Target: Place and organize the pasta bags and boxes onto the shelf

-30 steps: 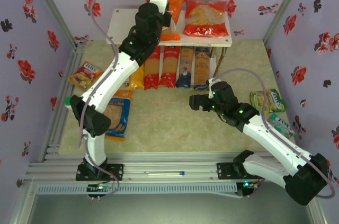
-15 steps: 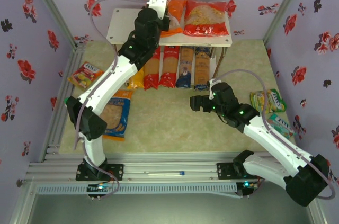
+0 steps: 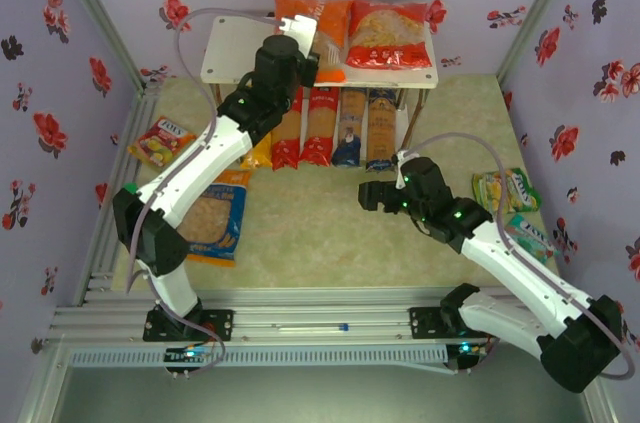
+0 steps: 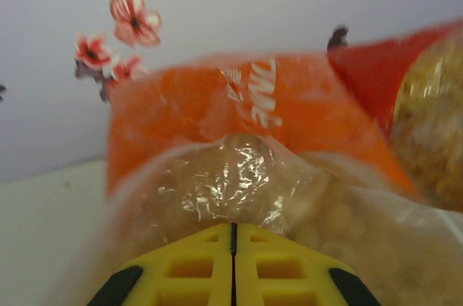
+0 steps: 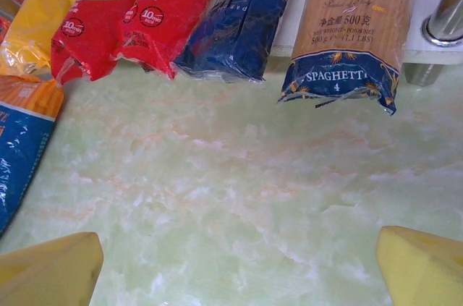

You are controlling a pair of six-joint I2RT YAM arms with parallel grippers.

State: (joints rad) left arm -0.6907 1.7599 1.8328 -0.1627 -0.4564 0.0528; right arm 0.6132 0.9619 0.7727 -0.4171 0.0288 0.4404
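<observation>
L arm stretched long, from lower left of the top view up to the upper middle, wrist over the shelf's top tier. My left gripper (image 3: 300,31) (image 4: 233,230) has its jaws pressed together w/ nothing betw. them. The tips sit right at the clear window of the orange bag (image 3: 322,15) (image 4: 217,103); touching or not, can't tell. R arm is bent low at centre-right of the top view. My right gripper (image 3: 367,193) (image 5: 235,270) hangs w/ jaws wide apart over the green marbled table (image 3: 300,243) (image 5: 231,176), holding nothing.

Orange bag: crinkly, pale short pasta behind the window, propped up on the top tier of the shelf (image 3: 235,48), upper middle. Red bag (image 3: 388,33) (image 4: 365,67) is propped up just right of it, side by side. Blue-orange bag (image 3: 225,215) (image 5: 18,139) lies on the table at left-centre, partly under my L arm, apart from the shelf.

Lower tier holds five spaghetti packs in a row, L to R: yellow pack (image 3: 258,151) (image 5: 43,9), two red packs (image 3: 287,151) (image 5: 90,31), one dark blue pack, one tan pack w/ a dark blue end. Their near ends hang past the tier's front edge. Snack packets (image 3: 160,141) lie at the table's left and right edges.
</observation>
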